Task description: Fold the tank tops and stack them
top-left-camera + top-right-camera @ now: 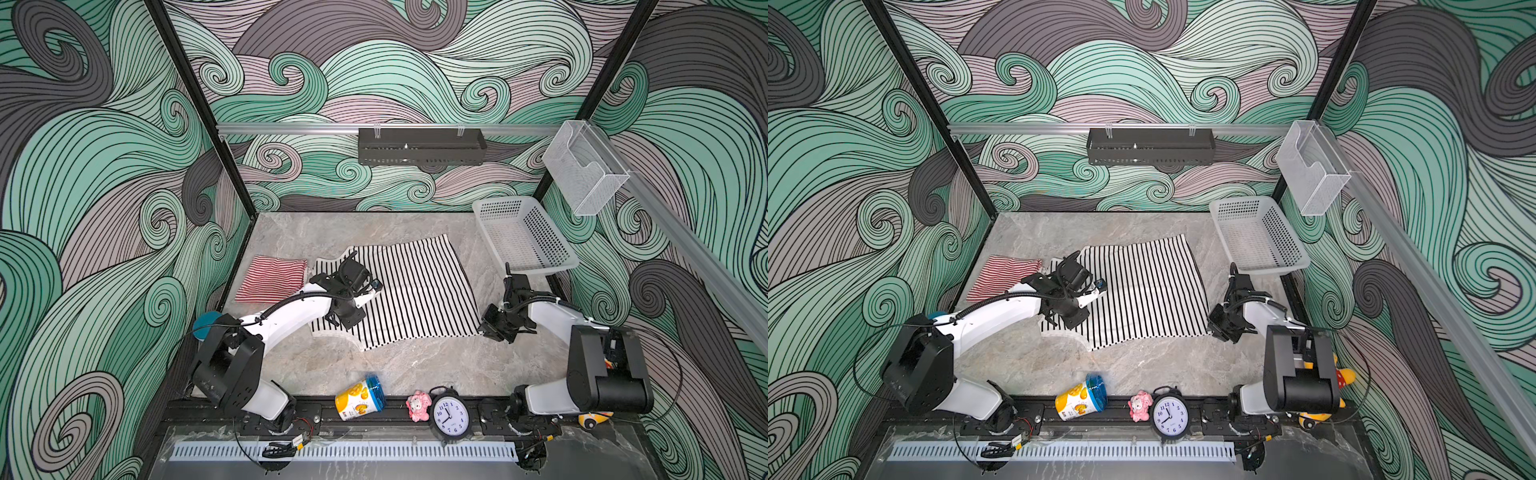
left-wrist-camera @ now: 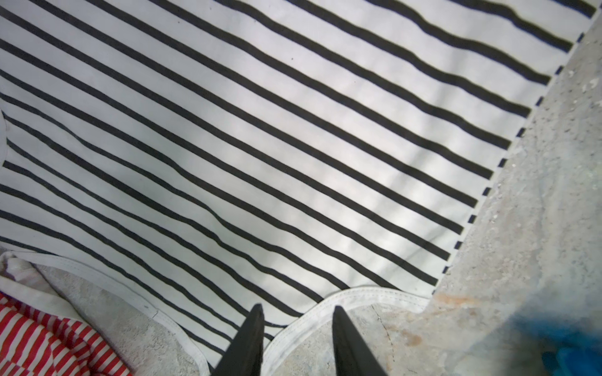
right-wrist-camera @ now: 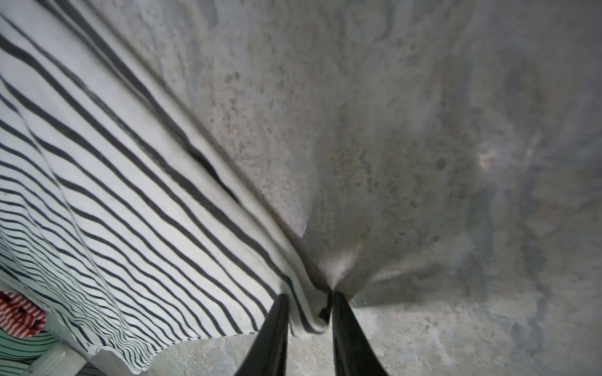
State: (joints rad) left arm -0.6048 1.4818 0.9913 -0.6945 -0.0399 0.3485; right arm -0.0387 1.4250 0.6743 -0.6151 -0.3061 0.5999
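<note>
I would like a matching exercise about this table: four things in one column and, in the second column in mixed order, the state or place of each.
Column 1
1. red-and-white tank top
2. black-and-white tank top
3. snack can
4. plastic basket

Column 2
A. in the far right corner
B. spread out in the middle
C. folded
D. lying on its side

Pairs: 1-C; 2-B; 3-D; 4-A

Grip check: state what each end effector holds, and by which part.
Right end effector is about to pinch the black-and-white tank top at a hem corner. Left end effector straddles its white trim, open, holding nothing.
</note>
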